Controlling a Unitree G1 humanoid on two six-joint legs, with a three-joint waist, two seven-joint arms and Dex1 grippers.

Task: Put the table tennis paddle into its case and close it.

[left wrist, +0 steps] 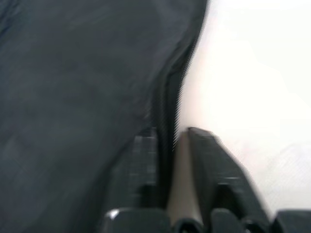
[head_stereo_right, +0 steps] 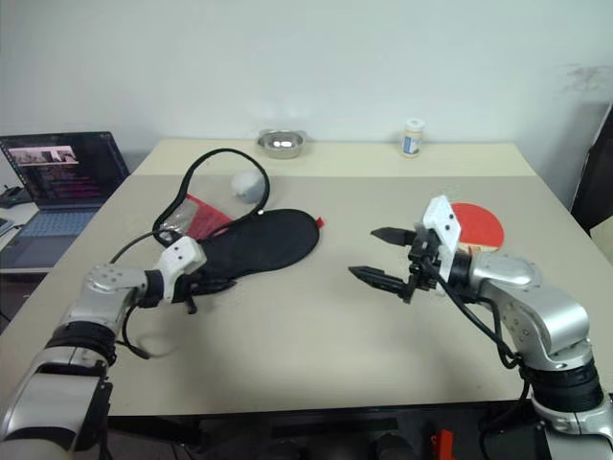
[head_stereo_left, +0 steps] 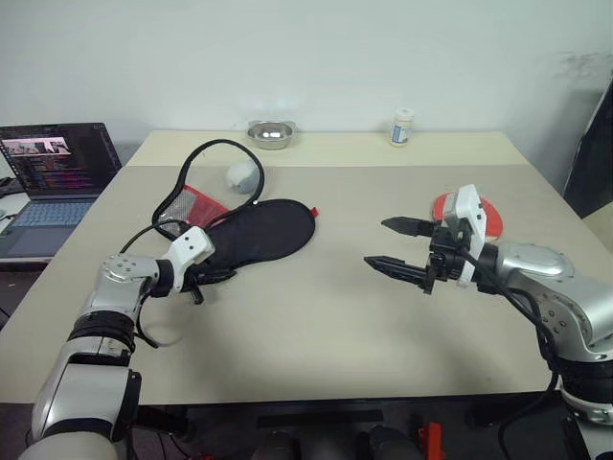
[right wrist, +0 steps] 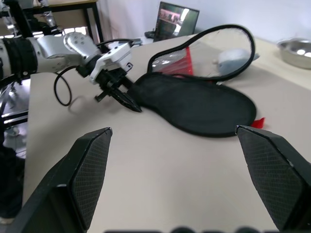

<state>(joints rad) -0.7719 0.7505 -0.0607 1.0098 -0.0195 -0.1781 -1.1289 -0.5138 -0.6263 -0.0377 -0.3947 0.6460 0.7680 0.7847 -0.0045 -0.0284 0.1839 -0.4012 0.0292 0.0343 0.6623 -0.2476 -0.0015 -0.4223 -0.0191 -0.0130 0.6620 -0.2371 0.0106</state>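
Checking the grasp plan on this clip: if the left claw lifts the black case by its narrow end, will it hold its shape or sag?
Probably hold its shape. The case looks padded and keeps its smooth paddle shape, and its open flap's rim stands up in a loop. It looks light. The left claw, shut on the narrow end's edge, would likely carry the rest along in its shape.

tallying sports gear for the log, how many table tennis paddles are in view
1. The table tennis paddle lies on the table's right side, partly hidden behind the open right gripper. The case looks flat, though another could hide inside.
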